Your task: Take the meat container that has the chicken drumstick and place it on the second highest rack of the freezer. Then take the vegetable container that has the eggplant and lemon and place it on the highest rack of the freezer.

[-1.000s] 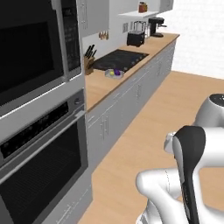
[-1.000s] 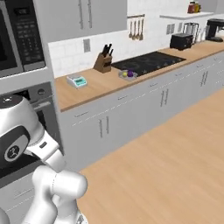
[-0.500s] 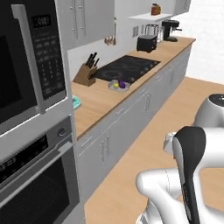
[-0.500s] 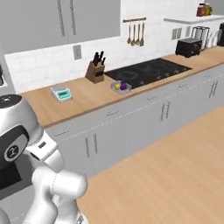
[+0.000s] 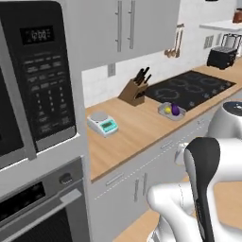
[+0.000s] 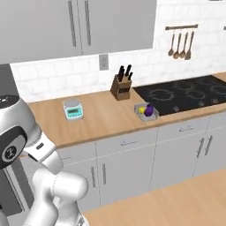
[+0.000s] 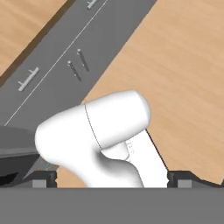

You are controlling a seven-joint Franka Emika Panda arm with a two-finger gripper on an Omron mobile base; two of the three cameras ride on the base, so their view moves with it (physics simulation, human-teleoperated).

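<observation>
The vegetable container [image 5: 171, 112] [image 6: 146, 113] is a small clear tray on the wooden counter, beside the left front corner of the black cooktop. In it lie the yellow lemon [image 5: 167, 109] [image 6: 141, 110] and the dark purple eggplant [image 5: 175, 109] [image 6: 149, 110]. My gripper [image 7: 112, 179] is open, its dark fingertips [image 7: 43, 178] far apart with nothing between them, pointing down at wooden floor and grey cabinet fronts, well away from the container. The meat container, the chicken drumstick and the freezer with its racks are out of view.
A knife block [image 5: 134, 92] [image 6: 122, 88] and a small kitchen scale [image 5: 103, 124] [image 6: 73, 110] stand on the counter [image 6: 106, 119]. The cooktop [image 6: 185, 95] lies to the right. A microwave [image 5: 33, 80] over an oven rises on the left. Wooden floor [image 6: 176, 198] runs along the cabinets.
The whole picture has shifted: the base has turned and moved, so the counter now faces the cameras and the container looks closer. The gripper stays open.
</observation>
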